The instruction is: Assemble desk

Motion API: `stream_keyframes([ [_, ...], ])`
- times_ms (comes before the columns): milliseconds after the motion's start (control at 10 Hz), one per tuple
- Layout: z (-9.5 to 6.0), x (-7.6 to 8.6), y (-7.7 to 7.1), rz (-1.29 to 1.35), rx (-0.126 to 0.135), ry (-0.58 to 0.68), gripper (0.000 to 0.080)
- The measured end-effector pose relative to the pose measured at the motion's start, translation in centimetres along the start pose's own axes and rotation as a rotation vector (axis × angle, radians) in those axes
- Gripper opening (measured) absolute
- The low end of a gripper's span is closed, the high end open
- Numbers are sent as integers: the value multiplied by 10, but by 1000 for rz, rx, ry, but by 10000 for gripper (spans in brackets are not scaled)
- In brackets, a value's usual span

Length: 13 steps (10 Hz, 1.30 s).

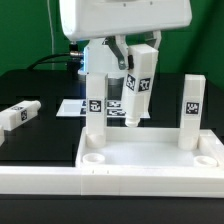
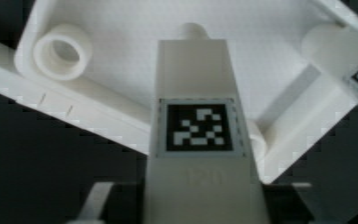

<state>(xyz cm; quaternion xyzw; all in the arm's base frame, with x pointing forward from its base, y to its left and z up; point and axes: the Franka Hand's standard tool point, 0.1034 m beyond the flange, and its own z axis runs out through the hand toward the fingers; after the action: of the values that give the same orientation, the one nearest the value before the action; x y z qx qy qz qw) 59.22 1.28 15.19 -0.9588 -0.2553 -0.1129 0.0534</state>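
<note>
Nearest the camera in the exterior view, a long low white rail runs along the front edge of the black table. Just behind it lies the desk's rimmed slab, cavity side up, with a round socket showing open at each near corner.

At the slab's far corners two tagged legs stand upright: the left leg and the right leg. Between them, closer to the left one, the gripper is clamped on the upper end of the held leg. This leg hangs slightly tilted over the slab's far edge. Whether its lower tip touches the slab I cannot tell.

In the wrist view the held leg fills the middle, and its tag hides part of the slab.

Farther back the marker board lies flat. The loose leg lies on the table at the exterior view's left, well apart from the slab.
</note>
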Motion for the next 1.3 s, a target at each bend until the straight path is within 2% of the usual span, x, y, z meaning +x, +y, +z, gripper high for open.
stream_keyframes([
  [200, 10, 35, 3, 17, -14, 26, 291],
  [300, 14, 57, 3, 30, -41, 61, 291],
  [600, 16, 52, 6, 26, -50, 50, 291],
  [700, 15, 51, 6, 50, -44, 49, 291],
  [800, 14, 45, 6, 168, -6, 35, 291],
  [900, 14, 49, 3, 293, 1, 38, 291],
  [1000, 17, 53, -3, 366, 21, 26, 291],
  [1300, 19, 53, 0, 391, 16, 25, 291],
])
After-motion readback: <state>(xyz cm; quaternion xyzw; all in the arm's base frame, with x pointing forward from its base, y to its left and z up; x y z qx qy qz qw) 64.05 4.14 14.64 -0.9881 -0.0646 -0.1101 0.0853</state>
